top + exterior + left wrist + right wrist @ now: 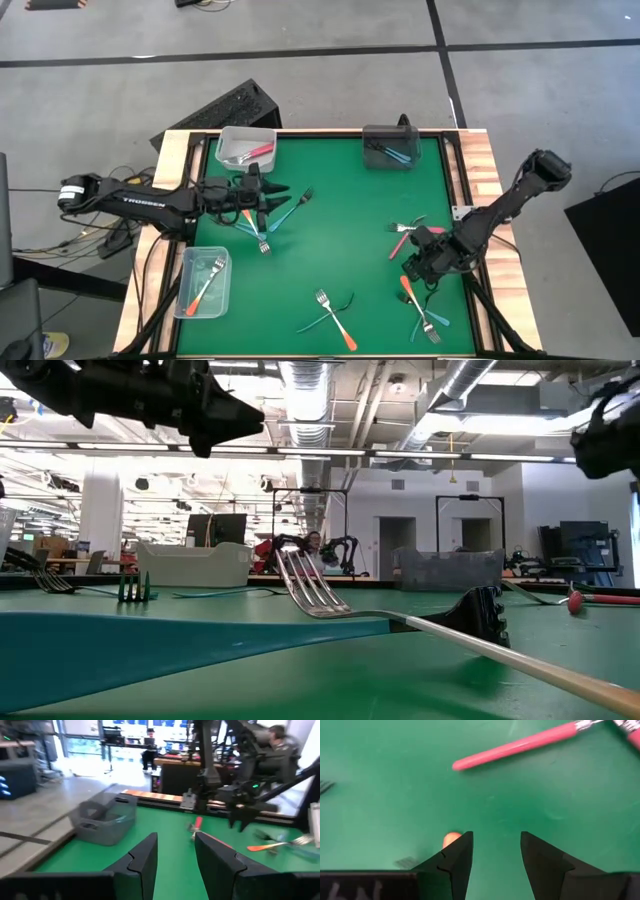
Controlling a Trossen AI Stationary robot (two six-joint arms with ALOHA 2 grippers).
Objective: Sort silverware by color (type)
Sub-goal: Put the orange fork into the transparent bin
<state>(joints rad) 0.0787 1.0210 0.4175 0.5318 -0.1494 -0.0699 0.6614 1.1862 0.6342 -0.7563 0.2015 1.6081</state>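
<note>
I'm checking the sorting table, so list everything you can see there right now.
Table: one, green mat, wooden edges.
Clear bins: two, left side; the far one holds pink-handled utensils, the near one an orange-handled fork.
Dark grey bin: one, far edge, holds blue-handled utensils.
Loose silverware: several, orange, blue and pink handles; exact count unclear where they overlap. Groups lie by the left arm, mid right, near right and near centre.
Left gripper: open, empty, above the left group.
Right gripper: open, empty, low over the mat at right.
</note>
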